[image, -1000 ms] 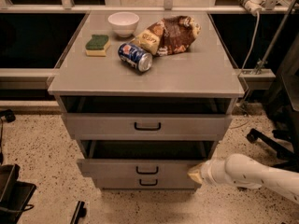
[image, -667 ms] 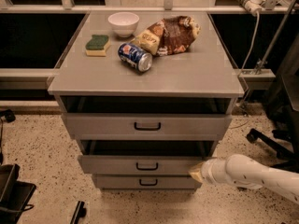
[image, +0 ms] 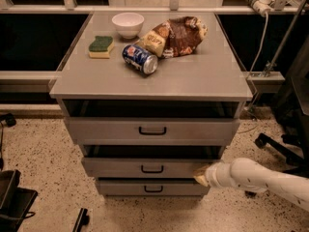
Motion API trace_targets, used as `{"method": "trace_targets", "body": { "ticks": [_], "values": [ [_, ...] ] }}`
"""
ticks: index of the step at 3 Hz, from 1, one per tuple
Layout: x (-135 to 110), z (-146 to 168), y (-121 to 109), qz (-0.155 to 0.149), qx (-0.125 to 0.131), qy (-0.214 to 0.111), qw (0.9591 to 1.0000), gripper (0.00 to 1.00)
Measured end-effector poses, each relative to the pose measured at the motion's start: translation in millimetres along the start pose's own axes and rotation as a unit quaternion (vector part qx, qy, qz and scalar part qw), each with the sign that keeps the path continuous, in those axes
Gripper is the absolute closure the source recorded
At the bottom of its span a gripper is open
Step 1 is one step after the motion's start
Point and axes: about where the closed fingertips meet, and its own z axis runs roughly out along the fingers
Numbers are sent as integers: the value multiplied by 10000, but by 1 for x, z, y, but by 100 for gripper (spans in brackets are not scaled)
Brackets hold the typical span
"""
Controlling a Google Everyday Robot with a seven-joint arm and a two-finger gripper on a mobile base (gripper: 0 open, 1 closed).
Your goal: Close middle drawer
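The grey cabinet has three drawers. The middle drawer has a wide low grey front with a small dark loop handle, and it stands pulled out a little. My gripper comes in from the right on a white arm and its tip rests against the right end of the middle drawer's front. The top drawer above also stands out a little. The bottom drawer sits just below.
On the cabinet top lie a white bowl, a green and yellow sponge, a blue can on its side and snack bags. An office chair base stands at the right. Dark objects sit on the floor at the left.
The middle drawer's front has moved back toward the cabinet, and my gripper has moved with it at its right end.
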Motion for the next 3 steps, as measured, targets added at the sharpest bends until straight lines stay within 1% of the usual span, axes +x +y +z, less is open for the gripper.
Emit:
{"method": "trace_targets", "body": {
  "ticks": [1,2,3],
  "values": [
    [-11,24,-15,-90,71,-156,9998,100],
    [-15,31,-20,-142,122,-220,9996,100],
    [-14,33,-20,-144,103,-193,9997,100]
  ]
}}
